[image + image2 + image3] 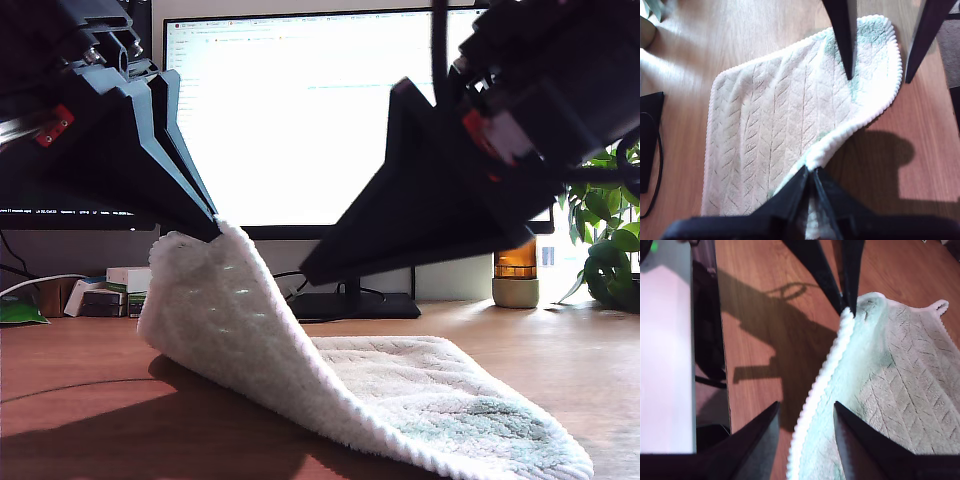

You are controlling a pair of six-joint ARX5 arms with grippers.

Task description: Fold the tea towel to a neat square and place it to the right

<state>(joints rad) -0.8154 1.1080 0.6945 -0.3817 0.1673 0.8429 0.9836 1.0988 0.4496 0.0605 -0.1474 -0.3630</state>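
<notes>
Tea towel (400, 400) lies on the bench (90, 400) in the exterior view, one corner lifted. First wrist view: my first gripper (811, 172) pinches that corner. Second wrist view: my second gripper (805, 410) hangs apart over the corded edge.

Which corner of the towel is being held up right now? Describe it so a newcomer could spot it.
Start at the bright monitor in the exterior view. Below its left half, the tea towel rises off the wooden table to a peak. That raised corner is pinched in my first gripper; the rest lies flat.
</notes>
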